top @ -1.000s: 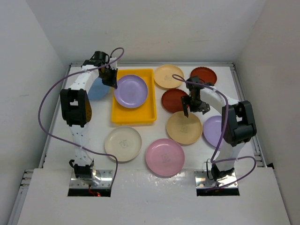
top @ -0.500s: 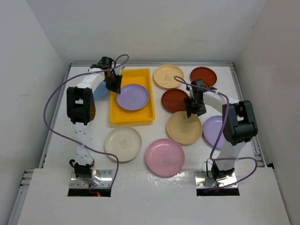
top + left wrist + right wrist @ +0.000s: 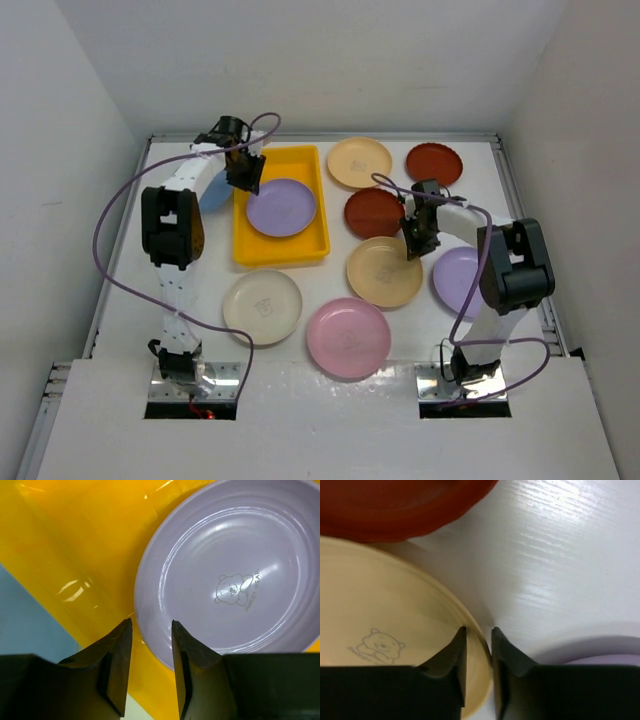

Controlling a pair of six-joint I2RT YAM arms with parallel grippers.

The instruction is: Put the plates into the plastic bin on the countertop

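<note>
Yellow rectangular plastic bin (image 3: 283,251): one purple round plastic plate (image 3: 281,207) lying flat inside. Left gripper (image 3: 151,627) is over the bin's left wall, jaws apart, holding nothing. Eight more on the white countertop (image 3: 320,287):
- Left of the bin: one light blue plate (image 3: 209,192).
- Right of it: far tan plate (image 3: 360,162), near tan plate (image 3: 385,272), two dark red plates (image 3: 373,213), second purple plate (image 3: 456,280).
- Nearer than it: cream plate (image 3: 262,307), pink plate (image 3: 348,338).

Right gripper (image 3: 479,630) straddles the near tan plate's rim; can't tell if clamped.

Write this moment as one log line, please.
left gripper: open over yellow bin | purple plate: lying in bin | right gripper: closing on tan plate rim
</note>
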